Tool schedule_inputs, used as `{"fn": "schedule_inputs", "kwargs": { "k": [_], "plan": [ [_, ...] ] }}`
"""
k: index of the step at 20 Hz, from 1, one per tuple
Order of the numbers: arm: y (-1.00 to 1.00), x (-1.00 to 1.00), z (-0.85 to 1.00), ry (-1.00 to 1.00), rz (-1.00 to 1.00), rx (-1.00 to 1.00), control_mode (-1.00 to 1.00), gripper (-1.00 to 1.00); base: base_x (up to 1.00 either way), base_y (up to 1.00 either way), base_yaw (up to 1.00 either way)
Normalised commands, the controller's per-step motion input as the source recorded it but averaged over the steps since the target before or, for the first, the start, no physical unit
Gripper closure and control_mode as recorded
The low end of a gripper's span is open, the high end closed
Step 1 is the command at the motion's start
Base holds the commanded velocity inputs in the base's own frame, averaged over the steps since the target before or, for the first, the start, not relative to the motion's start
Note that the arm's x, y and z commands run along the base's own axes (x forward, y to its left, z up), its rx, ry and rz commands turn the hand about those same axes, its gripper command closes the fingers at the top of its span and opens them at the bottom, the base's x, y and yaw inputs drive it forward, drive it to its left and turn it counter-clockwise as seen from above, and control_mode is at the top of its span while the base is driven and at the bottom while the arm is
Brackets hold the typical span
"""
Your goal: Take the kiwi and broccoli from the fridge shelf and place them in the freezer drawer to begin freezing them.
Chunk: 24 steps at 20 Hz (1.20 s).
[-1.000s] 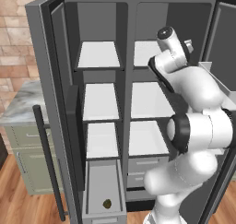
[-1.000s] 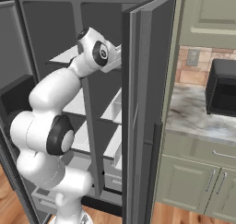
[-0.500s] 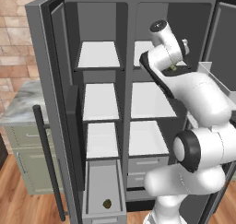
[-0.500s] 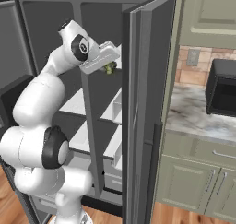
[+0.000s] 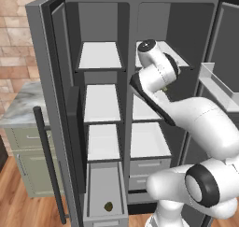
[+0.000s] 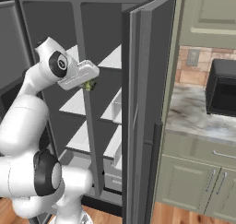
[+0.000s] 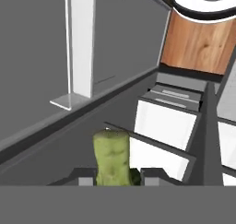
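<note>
Gripper (image 7: 111, 178) clamps the broccoli (image 7: 110, 157), clear of the shelves.
Left base view shows the kiwi (image 5: 108, 206) in the open drawer (image 5: 89, 186).

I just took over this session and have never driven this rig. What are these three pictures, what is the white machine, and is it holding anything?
The white machine is a robot arm on a driving base, facing an open fridge. Two pictures come from cameras on the base, behind the arm to its left and right. The third comes from a camera on the hand, looking along the gripper. The gripper is shut on the broccoli, held up in front of the fridge shelf: the pale stem shows between the fingertips in the hand picture. The kiwi already lies in the open freezer drawer at the bottom left, so the broccoli still has to go down there.
</note>
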Motion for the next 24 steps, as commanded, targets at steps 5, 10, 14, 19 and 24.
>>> {"fn": "schedule_inputs", "kwargs": {
  "k": [5,10,14,19,24],
  "plan": [
    [0.74,-0.03,-0.62,0.12,0.02,0.06,-1.0,1.0,0.0,0.0,0.0],
    [0.62,0.0,-0.56,0.22,0.03,0.07,-1.0,1.0,0.0,0.0,0.0],
    [0.49,0.0,-0.55,0.24,0.04,0.07,-1.0,1.0,0.0,0.0,0.0],
    [0.42,0.01,-0.62,0.21,0.04,0.06,-1.0,1.0,0.0,0.0,0.0],
    [0.35,0.09,-0.59,0.22,0.03,0.03,-1.0,1.0,0.0,0.0,0.0]
  ]
}}
